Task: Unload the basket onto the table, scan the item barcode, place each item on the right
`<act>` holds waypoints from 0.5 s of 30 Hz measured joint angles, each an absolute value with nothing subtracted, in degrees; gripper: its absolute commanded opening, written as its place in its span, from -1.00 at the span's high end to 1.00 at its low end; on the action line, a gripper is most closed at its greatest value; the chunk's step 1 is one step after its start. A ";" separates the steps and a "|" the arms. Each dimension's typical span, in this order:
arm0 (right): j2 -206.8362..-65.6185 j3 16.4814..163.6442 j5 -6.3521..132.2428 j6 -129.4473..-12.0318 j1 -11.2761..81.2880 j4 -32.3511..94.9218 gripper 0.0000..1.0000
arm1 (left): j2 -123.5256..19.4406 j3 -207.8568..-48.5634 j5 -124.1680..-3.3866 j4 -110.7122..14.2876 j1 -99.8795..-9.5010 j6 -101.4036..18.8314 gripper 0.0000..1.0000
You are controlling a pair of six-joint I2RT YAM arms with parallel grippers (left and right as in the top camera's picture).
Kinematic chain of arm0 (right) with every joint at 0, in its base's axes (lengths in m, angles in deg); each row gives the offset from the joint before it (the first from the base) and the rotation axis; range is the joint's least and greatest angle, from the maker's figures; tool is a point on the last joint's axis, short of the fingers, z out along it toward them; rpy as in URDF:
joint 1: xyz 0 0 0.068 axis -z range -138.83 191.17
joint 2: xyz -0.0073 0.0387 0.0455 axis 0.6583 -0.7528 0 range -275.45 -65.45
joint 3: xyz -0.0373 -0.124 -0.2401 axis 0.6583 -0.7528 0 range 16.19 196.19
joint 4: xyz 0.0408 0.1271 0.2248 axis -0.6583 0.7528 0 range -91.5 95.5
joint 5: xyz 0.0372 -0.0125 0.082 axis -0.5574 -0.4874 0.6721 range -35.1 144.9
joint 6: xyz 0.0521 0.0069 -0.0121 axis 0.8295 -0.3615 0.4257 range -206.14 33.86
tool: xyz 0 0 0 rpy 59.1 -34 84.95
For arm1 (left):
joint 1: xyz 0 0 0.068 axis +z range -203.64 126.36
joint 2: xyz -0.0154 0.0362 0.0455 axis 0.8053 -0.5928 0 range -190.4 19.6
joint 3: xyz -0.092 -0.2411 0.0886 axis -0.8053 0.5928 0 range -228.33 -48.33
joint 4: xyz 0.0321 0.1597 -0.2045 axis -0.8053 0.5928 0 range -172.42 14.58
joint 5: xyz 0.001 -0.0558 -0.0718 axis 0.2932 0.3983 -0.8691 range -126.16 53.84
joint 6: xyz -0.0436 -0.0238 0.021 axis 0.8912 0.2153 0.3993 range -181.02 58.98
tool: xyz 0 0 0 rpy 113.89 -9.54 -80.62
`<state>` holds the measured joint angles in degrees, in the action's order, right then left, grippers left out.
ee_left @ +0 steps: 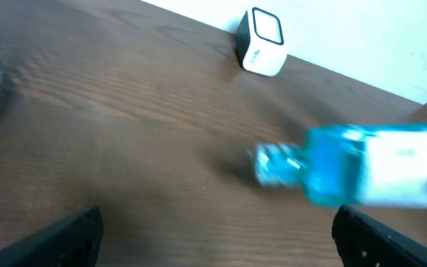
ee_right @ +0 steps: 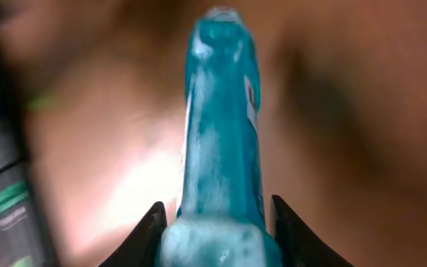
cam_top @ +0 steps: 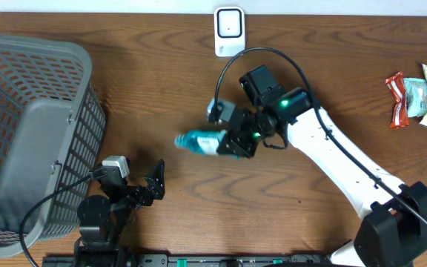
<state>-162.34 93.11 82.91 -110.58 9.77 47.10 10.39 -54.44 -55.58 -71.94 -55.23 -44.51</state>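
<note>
The blue bottle [cam_top: 201,142] hangs sideways over the counter [cam_top: 161,89], pinched in the right claw [cam_top: 232,143], well short of the white scanner [cam_top: 229,31]. Its blur suggests a slick body that could twist or slip. The left claw [cam_top: 153,184] gapes empty.

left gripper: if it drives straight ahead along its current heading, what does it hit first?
Probably the blue bottle held by the right gripper: it hangs ahead and to the right of the open left gripper. Depth is unclear; it may pass beside it toward the white scanner.
</note>
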 measured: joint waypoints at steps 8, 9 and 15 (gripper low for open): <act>-163.28 80.24 72.29 -99.96 9.77 28.32 0.97 | 10.39 -54.44 -55.58 -71.92 -55.23 -44.51 -0.96; -163.41 79.52 71.55 -99.11 9.77 27.76 0.97 | 10.39 -54.44 -55.58 -71.92 -55.23 -44.51 -0.96; -163.47 76.43 68.38 -95.66 9.75 26.99 0.87 | 10.39 -54.44 -55.58 -71.94 -55.23 -44.51 -0.97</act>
<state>-163.47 76.43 68.38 -95.66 9.75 26.99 10.39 -54.44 -55.58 -71.94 -55.23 -44.51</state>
